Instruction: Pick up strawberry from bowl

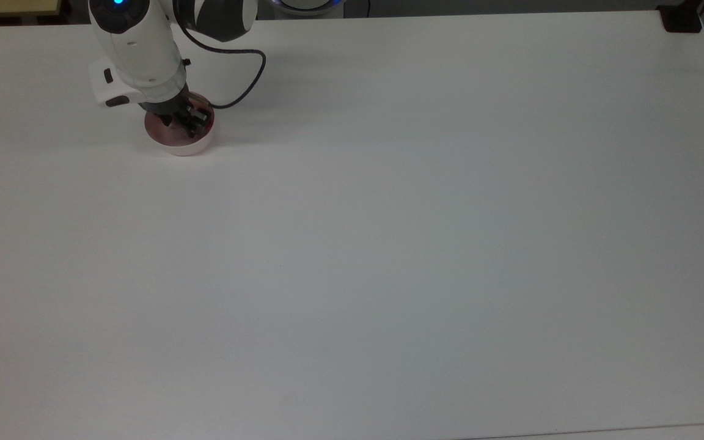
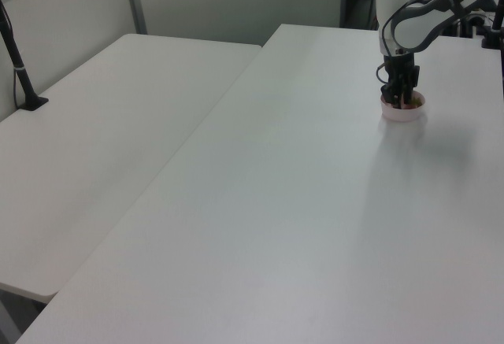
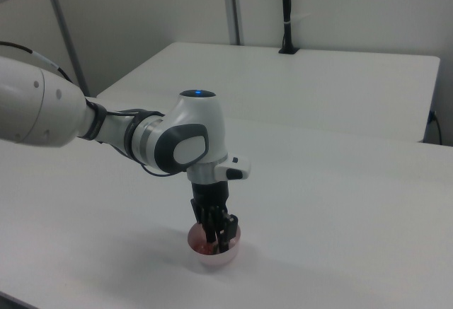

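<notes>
Top view: pink bowl (image 1: 179, 138) sits on the white table (image 1: 388, 244) toward 10 o'clock of the frame, close to the table's far edge. White arm (image 1: 135, 46) comes down over it from 12 o'clock. Gripper (image 1: 186, 121) reaches into the bowl, its black fingers (image 1: 196, 122) covering the upper part of the bowl's inside. A black cable (image 1: 248, 85) loops off the wrist toward 3 o'clock and curls back to the bowl's rim. Black clamp block (image 1: 681, 18) sits at the table's corner, 1 o'clock of the frame.

Left view: bowl (image 2: 403, 110) lies toward 2 o'clock of the frame, gripper (image 2: 404, 98) plunged straight down into it, fingers close together. A small dark-red patch between the fingertips reads as the strawberry (image 2: 407, 104), inside the bowl; too small to tell whether it is lifted off the bottom. A second white table (image 2: 102, 139) stands beside the main one at 9 o'clock, with a black post (image 2: 16, 61) at its edge.

Right view: bowl (image 3: 214, 247) sits at about 6 o'clock of the frame. Gripper (image 3: 216, 235) is vertical, tips below the rim. Fingers drawn near each other, with red strawberry (image 3: 208, 242) showing between and just beside them, low in the bowl. Looks like a pinch on the fruit, though actual contact cannot be made out; cap not discernible. Blue light (image 3: 197, 92) glows on top of the wrist joint
</notes>
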